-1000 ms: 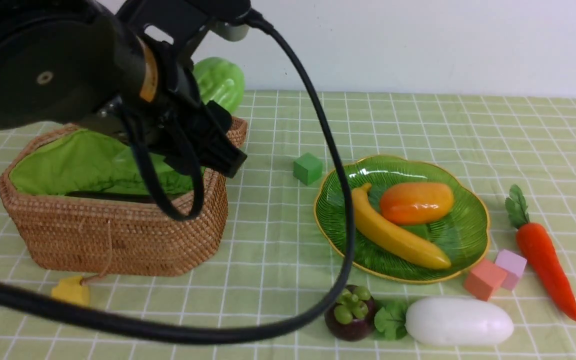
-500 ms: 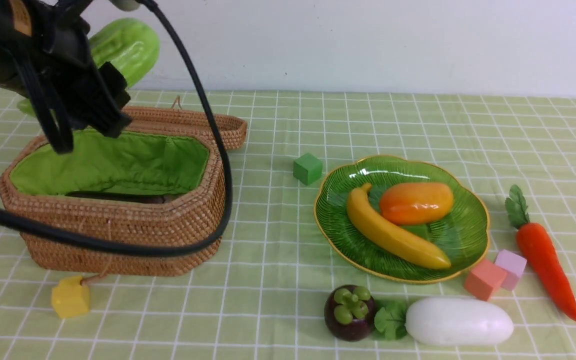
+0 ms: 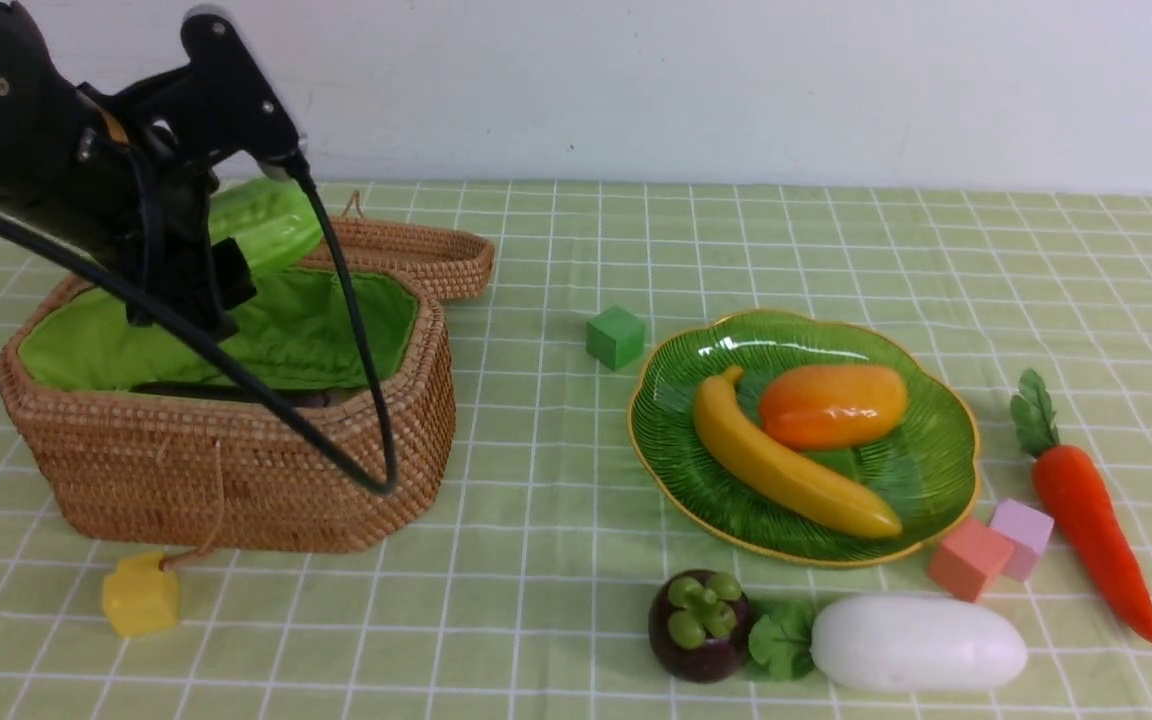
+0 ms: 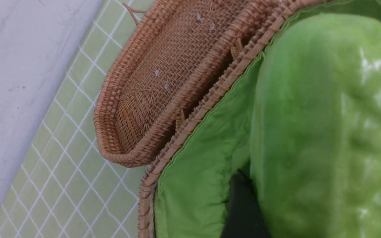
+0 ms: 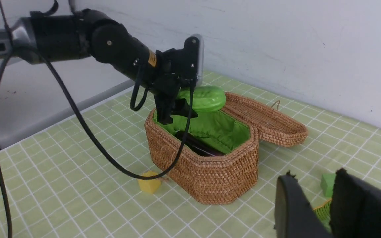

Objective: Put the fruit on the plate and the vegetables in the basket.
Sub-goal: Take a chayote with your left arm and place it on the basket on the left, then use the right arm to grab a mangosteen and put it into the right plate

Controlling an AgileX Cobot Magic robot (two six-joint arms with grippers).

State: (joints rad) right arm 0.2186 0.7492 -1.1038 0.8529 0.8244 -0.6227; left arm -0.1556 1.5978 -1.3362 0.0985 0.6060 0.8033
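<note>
Green checked cloth [image 3: 556, 480] under a white wall. Far left, the left gripper [image 3: 221, 270] is clamped round the pale green gourd [image 3: 271, 225], hanging it above the open basket [image 3: 236, 470]. The eggplant [image 5: 197, 145] lies dark inside. Across to the plate [image 3: 916, 470]: banana [image 3: 786, 470] and mango [image 3: 833, 403] are on it. In front, on the cloth, are the mangosteen [image 3: 701, 625] and radish [image 3: 921, 643]. The carrot [image 3: 1091, 525] lies far right. The right gripper [image 5: 314, 188] has its jaws narrowly apart, empty.
</note>
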